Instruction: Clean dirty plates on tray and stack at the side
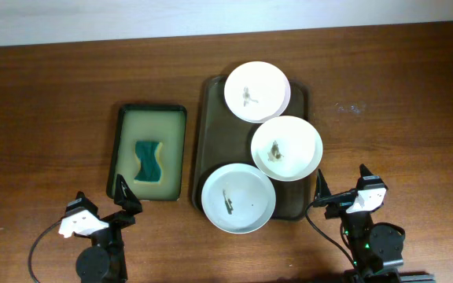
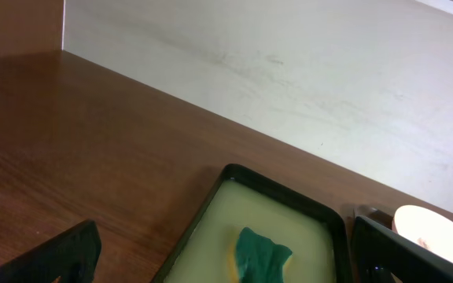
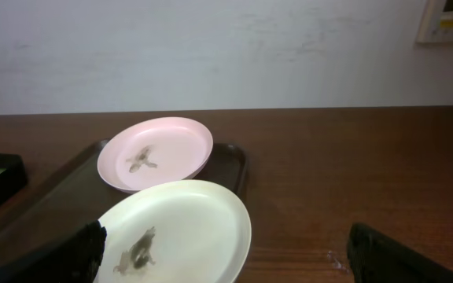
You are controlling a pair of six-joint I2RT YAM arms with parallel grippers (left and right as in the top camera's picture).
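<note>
Three round white plates lie on the dark brown tray (image 1: 214, 132): a far plate (image 1: 256, 91), a middle plate (image 1: 286, 147) and a near plate (image 1: 238, 197), each with a small dark smear at its centre. The right wrist view shows the middle plate (image 3: 181, 228), the far plate (image 3: 157, 153) looking pinkish, and the tray (image 3: 235, 161). My left gripper (image 1: 103, 203) is open and empty, near the table's front left. My right gripper (image 1: 344, 189) is open and empty, just right of the tray's near corner. An edge of a plate (image 2: 439, 232) shows in the left wrist view.
A smaller black-rimmed pale-green tray (image 1: 126, 149) left of the brown tray holds a green and yellow sponge (image 1: 149, 161). In the left wrist view the sponge (image 2: 259, 253) lies ahead between my open fingers (image 2: 222, 255). A pale wall runs behind the table.
</note>
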